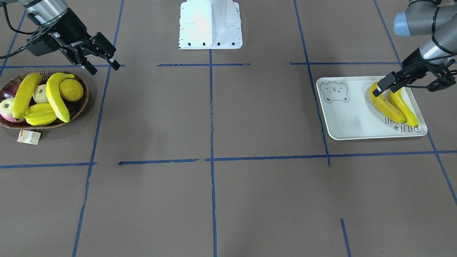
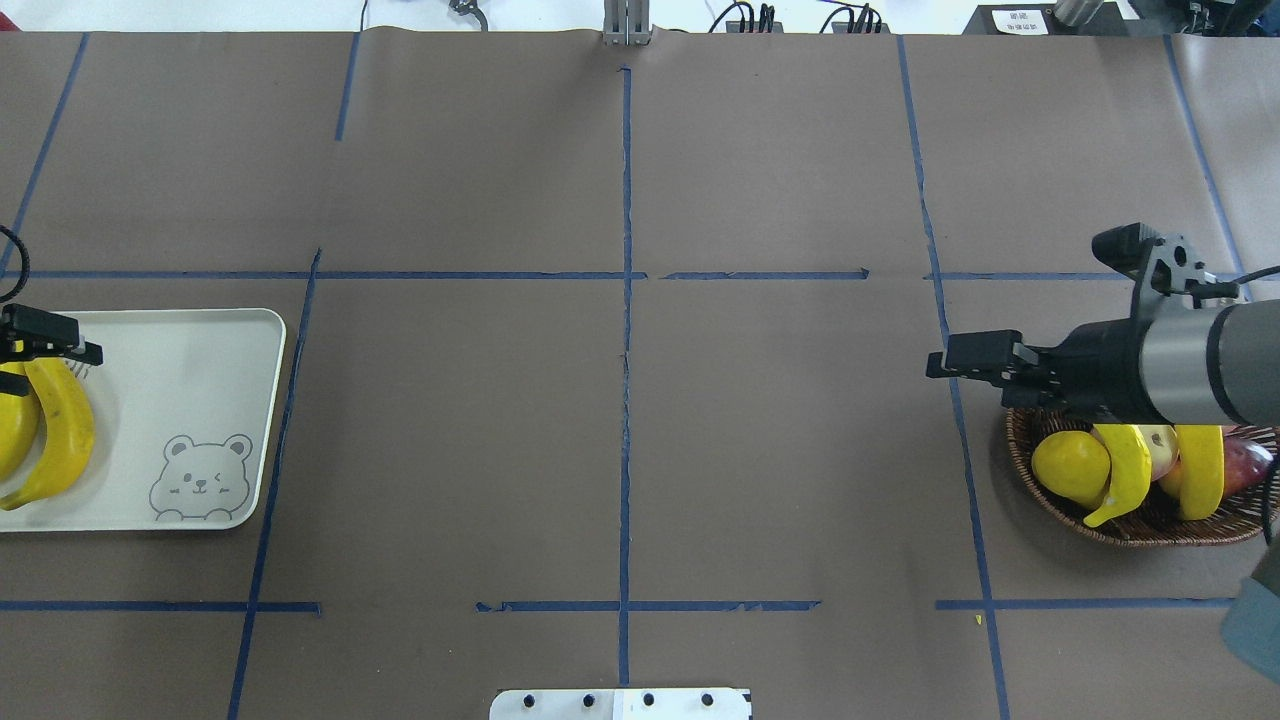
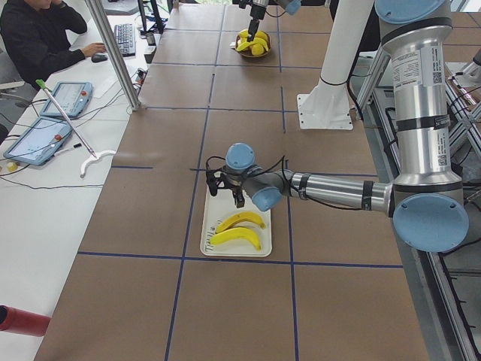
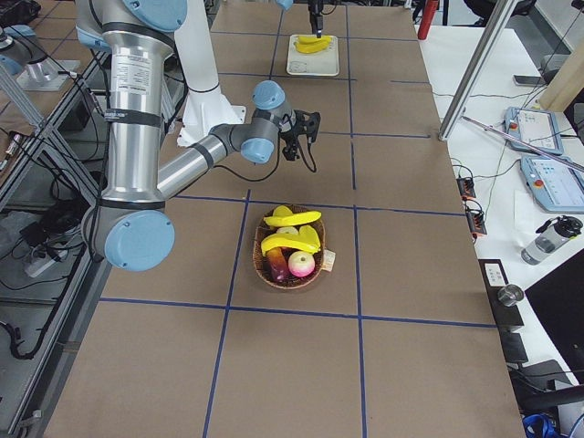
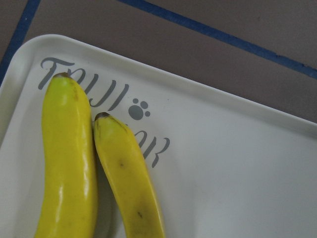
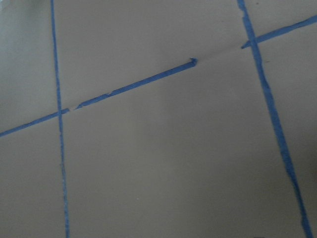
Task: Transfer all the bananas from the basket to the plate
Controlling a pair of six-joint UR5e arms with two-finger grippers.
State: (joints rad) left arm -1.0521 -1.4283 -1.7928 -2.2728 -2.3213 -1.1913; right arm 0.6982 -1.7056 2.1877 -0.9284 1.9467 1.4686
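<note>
Wicker basket (image 1: pixel 76 113): bananas (image 1: pixel 55 96) touch the lemon (image 1: pixel 71 89), so the spread right pincer (image 1: pixel 101 66) might snag both; left pincer (image 1: pixel 410 84) spread too.

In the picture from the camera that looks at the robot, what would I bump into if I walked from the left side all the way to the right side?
basket → white robot base → bear drawing on the plate → two bananas lying on that plate
</note>
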